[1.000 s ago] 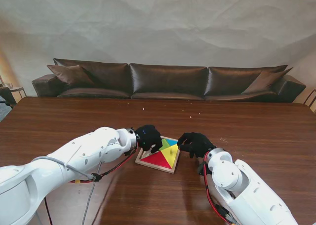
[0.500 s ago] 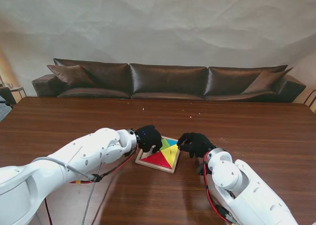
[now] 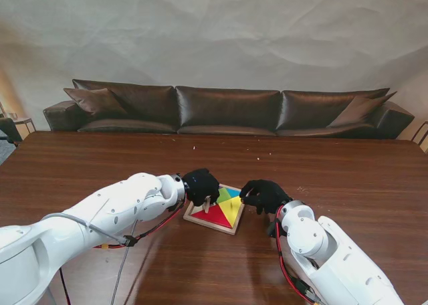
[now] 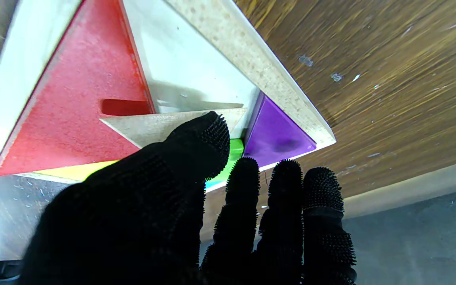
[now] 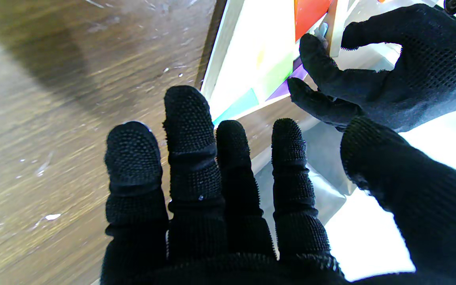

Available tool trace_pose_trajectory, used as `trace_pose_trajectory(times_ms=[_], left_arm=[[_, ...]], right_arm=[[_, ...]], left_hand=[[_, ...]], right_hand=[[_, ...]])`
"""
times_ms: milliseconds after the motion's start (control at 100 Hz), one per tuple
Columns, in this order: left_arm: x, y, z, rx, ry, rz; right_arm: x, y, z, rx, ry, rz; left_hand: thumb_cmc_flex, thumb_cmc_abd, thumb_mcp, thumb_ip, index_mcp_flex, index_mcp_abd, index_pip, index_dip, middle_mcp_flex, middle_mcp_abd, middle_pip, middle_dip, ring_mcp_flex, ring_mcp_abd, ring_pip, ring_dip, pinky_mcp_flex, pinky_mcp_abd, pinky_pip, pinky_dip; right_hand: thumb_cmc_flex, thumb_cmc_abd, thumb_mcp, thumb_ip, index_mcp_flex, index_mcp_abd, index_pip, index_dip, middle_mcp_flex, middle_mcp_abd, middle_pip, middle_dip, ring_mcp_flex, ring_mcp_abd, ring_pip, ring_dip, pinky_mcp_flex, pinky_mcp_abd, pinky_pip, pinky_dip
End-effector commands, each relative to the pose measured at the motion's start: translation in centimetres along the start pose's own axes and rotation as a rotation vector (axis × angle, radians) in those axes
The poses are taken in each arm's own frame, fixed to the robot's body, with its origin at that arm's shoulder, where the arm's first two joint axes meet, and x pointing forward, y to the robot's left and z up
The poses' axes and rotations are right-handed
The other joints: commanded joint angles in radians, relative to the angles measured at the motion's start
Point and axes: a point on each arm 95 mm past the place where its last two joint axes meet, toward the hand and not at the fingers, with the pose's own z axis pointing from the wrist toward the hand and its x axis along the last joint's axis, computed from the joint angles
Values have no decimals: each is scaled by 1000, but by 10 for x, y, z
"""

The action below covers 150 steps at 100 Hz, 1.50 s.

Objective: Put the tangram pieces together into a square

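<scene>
Two robot hands: both in black gloves, at a square wooden tray (image 3: 192,217) on a dark wooden worktop (image 3: 348,178).
Tray contents: a red triangle (image 4: 73,95), a yellow piece (image 3: 232,210), a green piece (image 4: 234,152), a blue piece (image 3: 232,193) and a purple triangle (image 4: 277,132) lie flat inside the frame.
Left robot hand (image 3: 200,186): over the tray's left side, thumb and fingers pinching a plain wood-faced triangle (image 4: 149,124) — tilted on edge, partly resting on the red triangle.
Right robot hand (image 3: 263,194): at the tray's right edge, fingers spread, holding nothing; whether it touches the frame cannot be told.
Gap: pale bare tray floor (image 4: 184,75) shows between the red and purple pieces.
Progress: most of the square looks filled — the held triangle is not yet seated, seemingly colour-side down.
Left to do: probably lay that piece flat into the gap.
</scene>
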Motion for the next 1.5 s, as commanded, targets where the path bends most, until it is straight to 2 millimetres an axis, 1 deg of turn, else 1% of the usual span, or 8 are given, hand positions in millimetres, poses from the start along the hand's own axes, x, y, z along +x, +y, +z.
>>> trace_pose_trajectory(times_ms=[0, 530, 600, 720, 890, 1130, 1360, 1490], left_arm=[[-1, 3, -1, -26, 5, 8], [-4, 0, -5, 16, 41, 59], [-4, 0, -6, 22, 44, 62], [-4, 0, -7, 33, 45, 72], [-5, 1, -10, 45, 37, 79], [-7, -2, -14, 64, 23, 85], [-11, -3, -22, 79, -8, 79], [-12, -5, -30, 98, -30, 79]], right_arm=[[1, -4, 0, 21, 5, 4], [0, -5, 2, 18, 2, 6], [0, -5, 2, 19, 2, 6], [0, -5, 2, 20, 2, 4], [-1, -5, 3, 21, 3, 3], [-1, -6, 4, 24, 4, 3], [-1, -7, 4, 27, 6, 2], [-1, -7, 5, 28, 7, 3]], left_hand=[[-11, 17, 36, -6, -15, 2, -67, -8, -24, 13, -2, -8, -36, 13, -7, -12, -23, 2, -8, 10], [-18, 19, 65, 3, -20, -13, -73, 19, -41, -45, 20, -8, -68, -67, 5, -12, -63, -96, -2, 17], [-25, 26, 73, 11, -27, -15, -80, 16, -46, -45, 15, -14, -77, -71, -1, -18, -74, -95, -7, 16], [-71, 51, 92, 59, -58, -7, -141, -13, -62, -46, -30, -66, -100, -77, -22, -44, -98, -86, -22, 13], [-97, 65, 83, 58, -110, 11, -227, -64, -127, -47, -117, -171, -129, -86, -32, -61, -131, -82, -41, 10], [-124, 85, 66, 56, -167, 30, -304, -118, -175, -45, -145, -230, -145, -83, -37, -69, -147, -77, -49, 10], [-164, 124, 39, 53, -226, 52, -361, -168, -188, -34, -148, -249, -146, -64, -38, -71, -150, -59, -49, 11], [-173, 139, 29, 54, -194, 43, -333, -166, -129, -30, -108, -217, -103, -45, -7, -49, -126, -29, 1, 36]], right_hand=[[10, 1, -9, 9, 9, 6, 5, -18, -23, 16, -5, -15, -17, 6, 22, 3, -194, -17, 53, 22], [8, 4, -12, 8, 8, 7, 5, -18, -23, 18, -5, -15, -15, 7, 22, 2, -193, -19, 54, 21], [8, 4, -12, 8, 9, 6, 5, -18, -22, 18, -4, -15, -15, 6, 22, 2, -194, -19, 53, 21], [8, 2, -11, 9, 10, 6, 5, -18, -22, 17, -4, -15, -15, 4, 22, 2, -193, -20, 53, 21], [10, 1, -10, 9, 9, 7, 5, -18, -22, 18, -4, -15, -16, 5, 22, 2, -194, -19, 53, 20], [10, 1, -9, 9, 8, 8, 5, -18, -23, 18, -5, -15, -15, 6, 22, 2, -194, -19, 53, 20], [10, 1, -10, 8, 7, 7, 5, -19, -22, 20, -5, -15, -15, 7, 22, 2, -194, -19, 53, 20], [9, 4, -10, 9, 7, 7, 5, -19, -21, 19, -5, -15, -14, 6, 22, 2, -193, -19, 54, 20]])
